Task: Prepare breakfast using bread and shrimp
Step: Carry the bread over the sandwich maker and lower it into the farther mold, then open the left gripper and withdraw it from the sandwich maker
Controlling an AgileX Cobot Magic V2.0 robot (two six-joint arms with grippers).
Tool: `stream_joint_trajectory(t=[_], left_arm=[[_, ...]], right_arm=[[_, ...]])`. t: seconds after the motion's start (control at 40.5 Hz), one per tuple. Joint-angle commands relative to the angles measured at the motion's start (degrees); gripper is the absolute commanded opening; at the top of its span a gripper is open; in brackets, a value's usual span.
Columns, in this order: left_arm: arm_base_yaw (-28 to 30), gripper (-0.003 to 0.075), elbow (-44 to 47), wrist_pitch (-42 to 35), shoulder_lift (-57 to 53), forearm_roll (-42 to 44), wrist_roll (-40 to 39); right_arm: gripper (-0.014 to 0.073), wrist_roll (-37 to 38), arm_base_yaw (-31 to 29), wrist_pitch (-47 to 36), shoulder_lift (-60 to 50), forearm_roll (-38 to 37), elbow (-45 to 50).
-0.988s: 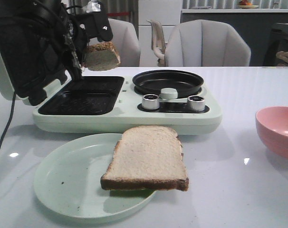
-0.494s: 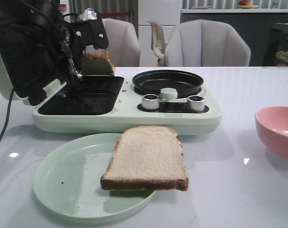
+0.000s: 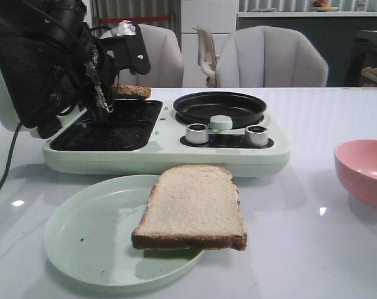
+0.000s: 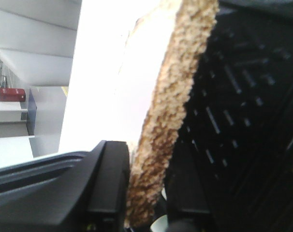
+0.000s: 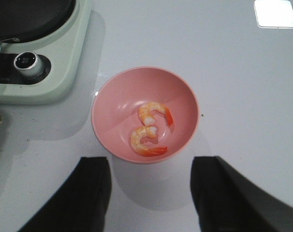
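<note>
We have the left gripper letting go of the crust edge of one square slice of pale, brown-crusted bread, setting it down on the black ribbed grill plate of the mint-green breakfast maker. The slice looks light and soft, so we judge a firm pinch at the crust holds it better than the crumb, which would dent or tear. The second bread slice lies on the round pale-green plate, overhanging its right rim; we'd take that one by an edge too. Out to our right, the right gripper hovers partly open and empty above the pink bowl, where two small curled orange-and-white shrimp rest. Those look slick and small, so we'd pinch across the thick curve.
</note>
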Motion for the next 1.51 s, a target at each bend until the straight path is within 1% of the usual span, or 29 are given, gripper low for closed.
stream_joint_trajectory(t=[0.0,0.124,0.173,0.247,0.346,0.395,0.642,0.791,0.84,0.89,0.964,1.038,1.062,1.137,1.161,1.235,1.285,1.384,1.483], left_arm=[[-0.5,0.0303,-1.44,2.29,-4.56,1.18,-0.56],[-0.5,0.0306,-1.44,2.65,-4.8,1.18,-0.56],[-0.5,0.0321,-1.44,2.78,-4.93,1.18,-0.56],[-0.5,0.0381,-1.19,2.78,-5.37,1.18,-0.56],[-0.61,0.0481,0.03,2.67,-6.0,1.18,-0.56],[-0.61,0.051,0.87,2.67,-6.54,1.18,-0.56],[-0.61,0.051,6.25,0.55,-10.91,1.18,-0.56],[-1.84,0.051,10.24,0.49,-15.12,0.42,-0.56],[-3.05,0.051,11.68,1.62,-16.78,-0.5,-0.67],[-4.69,0.051,12.81,5.03,-18.43,-2.47,-0.67],[-7.22,0.051,13.15,9.96,-20.44,-9.06,-0.28],[-9.74,0.051,13.15,14.34,-22.86,-19.41,1.46],[-10.43,0.051,13.15,15.76,-23.62,-22.81,3.42],[-12.95,0.051,13.15,19.6,-27.2,-36.54,9.9],[-13.55,0.051,13.15,21.08,-28.22,-39.74,12.04],[-15.34,0.051,13.25,25.0,-32.34,-49.4,15.24],[-15.9,0.051,13.55,26.92,-35.34,-54.85,16.16],[-16.27,0.051,15.69,28.04,-42.71,-63.97,16.27],[-16.27,0.051,19.7,27.91,-49.96,-68.74,16.27]], right_arm=[[0.0486,-0.59,0.11,-4.27,-0.05,-0.35,-1.45],[0.0486,-0.59,0.11,-4.27,-0.05,-0.35,-1.45],[0.0486,-0.59,0.11,-4.27,-0.05,-0.35,-1.45],[0.0486,-0.59,0.11,-4.27,-0.05,-0.35,-1.45],[0.0486,-0.59,0.11,-4.27,-0.05,-0.35,-1.45],[0.0486,-0.59,0.11,-4.27,-0.05,-0.35,-1.45],[0.0486,-0.59,0.11,-4.27,-0.05,-0.35,-1.45],[0.0486,-0.59,0.11,-4.27,-0.05,-0.35,-1.45],[0.0486,-0.59,0.11,-4.27,-0.05,-0.35,-1.45],[0.0486,-0.59,0.11,-4.27,-0.05,-0.35,-1.45],[0.0486,-0.59,0.11,-4.27,-0.05,-0.35,-1.45],[0.0486,-0.59,0.11,-4.27,-0.05,-0.35,-1.45],[0.0486,-0.59,0.11,-4.27,-0.05,-0.35,-1.45],[0.0486,-0.59,0.11,-4.27,-0.05,-0.35,-1.45],[0.0486,-0.59,0.11,-4.27,-0.05,-0.35,-1.45],[0.0486,-0.59,0.11,-4.27,-0.05,-0.35,-1.45],[0.0486,-0.59,0.11,-4.27,-0.05,-0.35,-1.45],[0.0486,-0.59,0.11,-4.27,-0.05,-0.35,-1.45],[0.0486,-0.59,0.11,-4.27,-0.05,-0.35,-1.45]])
